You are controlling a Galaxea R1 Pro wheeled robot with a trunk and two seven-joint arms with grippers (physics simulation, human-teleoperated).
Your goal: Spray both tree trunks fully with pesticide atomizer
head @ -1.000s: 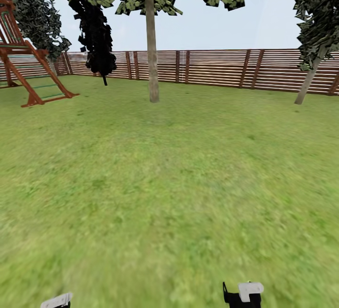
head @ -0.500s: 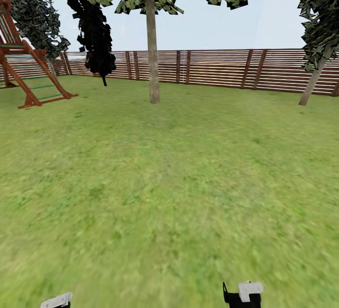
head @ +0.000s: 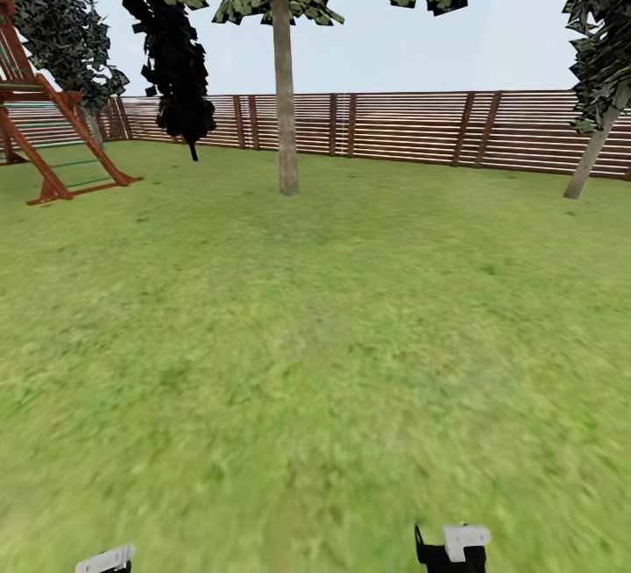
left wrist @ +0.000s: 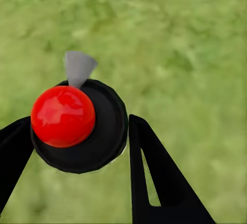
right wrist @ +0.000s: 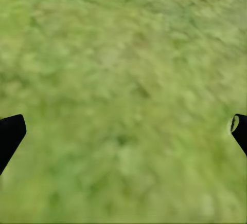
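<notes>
The left hand (left wrist: 77,136) was pinched on the pesticide atomizer (left wrist: 77,124), its red top (left wrist: 63,116) and grey nozzle (left wrist: 78,67) above the lawn (head: 315,336). The right hand (right wrist: 123,131) was spread, holding nothing. The nearer tree trunk (head: 286,91) stood upright, straight ahead of the left hand and well apart, before the fence (head: 403,126); the second trunk (head: 596,148) leaned beyond it to the right.
</notes>
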